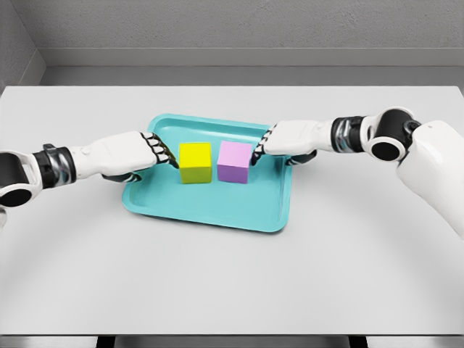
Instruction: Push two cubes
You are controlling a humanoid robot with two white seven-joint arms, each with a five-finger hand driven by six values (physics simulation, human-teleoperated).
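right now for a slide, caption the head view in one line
Left robot hand at the yellow cube and right robot hand at the purple cube, both cubes inside a teal tray.

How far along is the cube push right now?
Done: both hands are in position, the left hand with its fingertips at the yellow cube, the right hand at the purple cube. In hand: the inward push, both cubes on the teal tray. Left: a gap between the cubes shows they have not met.
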